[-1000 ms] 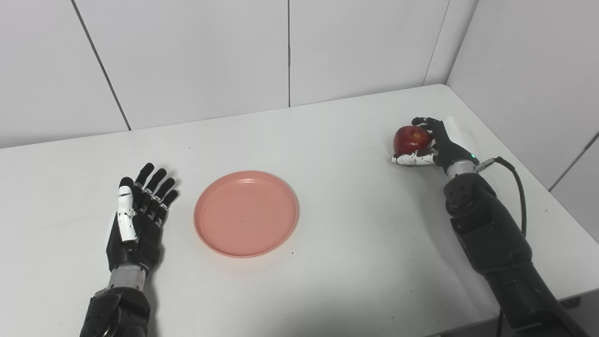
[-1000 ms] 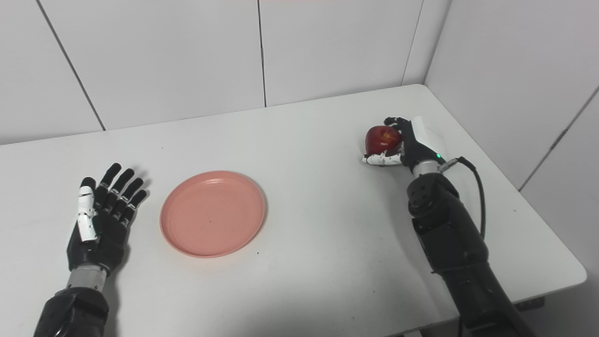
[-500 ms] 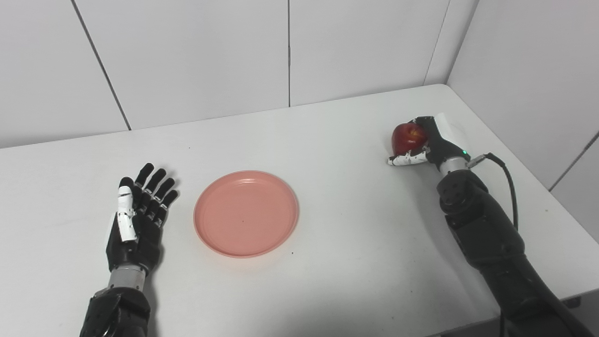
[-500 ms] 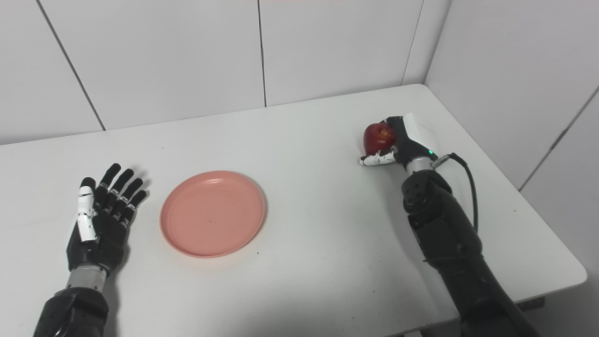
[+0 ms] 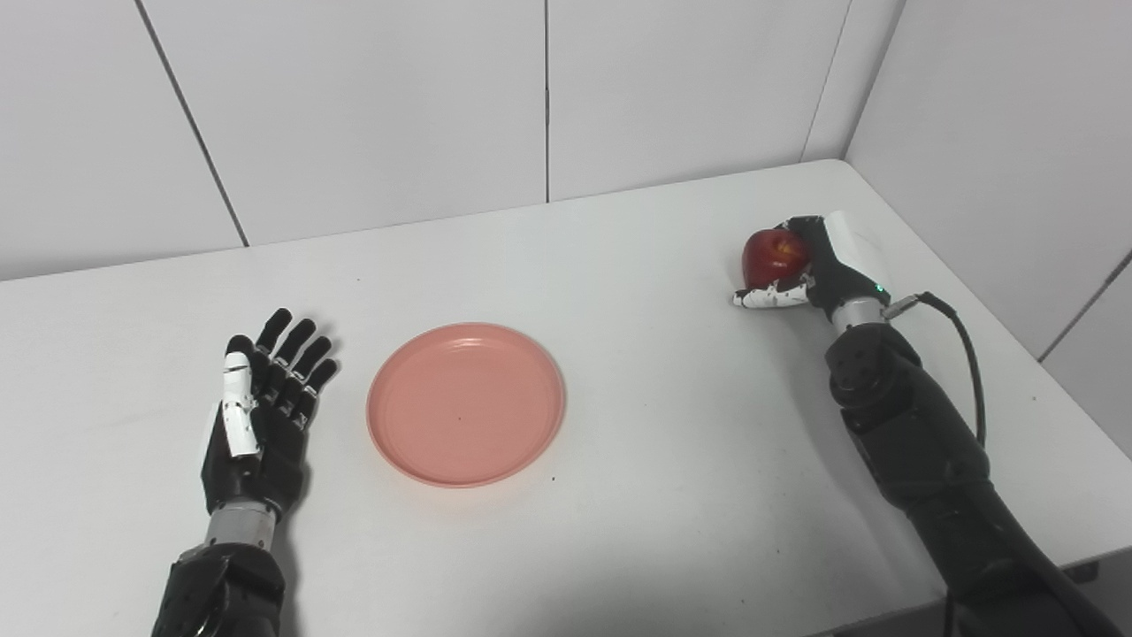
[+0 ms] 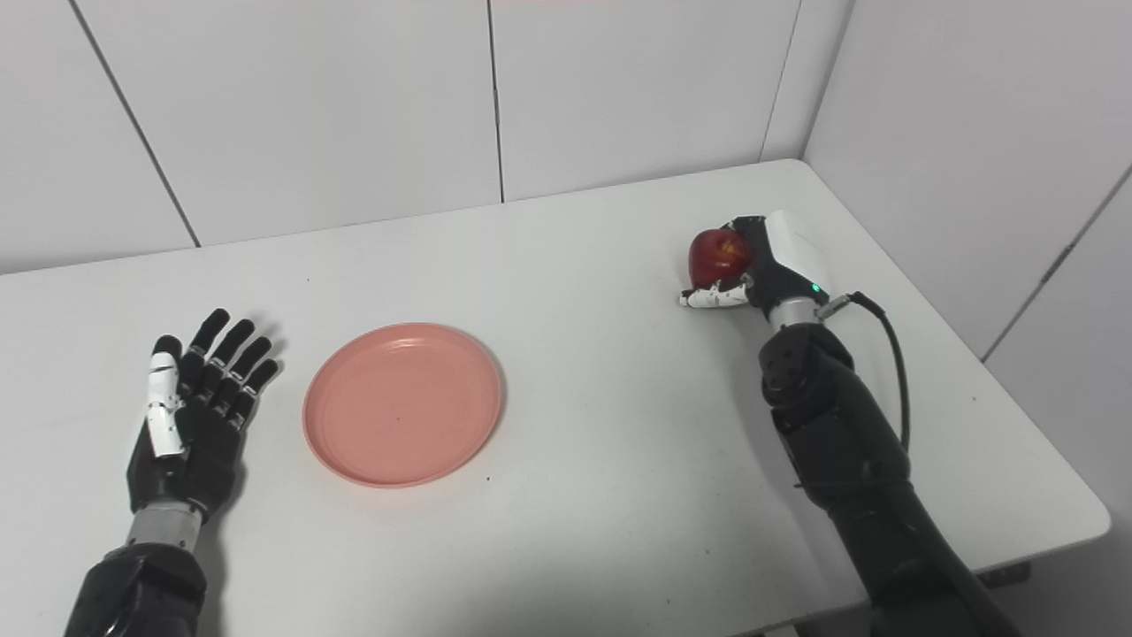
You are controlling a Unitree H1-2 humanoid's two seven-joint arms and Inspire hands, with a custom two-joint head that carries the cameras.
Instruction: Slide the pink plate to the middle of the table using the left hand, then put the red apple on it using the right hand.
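Note:
The pink plate [image 5: 466, 402] lies flat and bare on the white table, left of the middle. My left hand [image 5: 259, 416] rests open just left of the plate, fingers spread and apart from its rim. At the far right, the red apple [image 5: 776, 257] sits in my right hand [image 5: 818, 270], whose fingers wrap its far side while the white thumb runs beneath it. The apple looks raised slightly off the table. In the right eye view the apple [image 6: 719, 255] and right hand [image 6: 765, 265] show the same hold.
White wall panels stand behind the table and along its right side, close to the right hand. The table's front edge [image 5: 1017, 584] and right corner lie beside my right forearm. A black cable [image 5: 964, 354] loops from the right wrist.
The right hand closed tighter on the apple, rolled so its white back shows, and shifted a little up and left. The left hand and plate stayed put.

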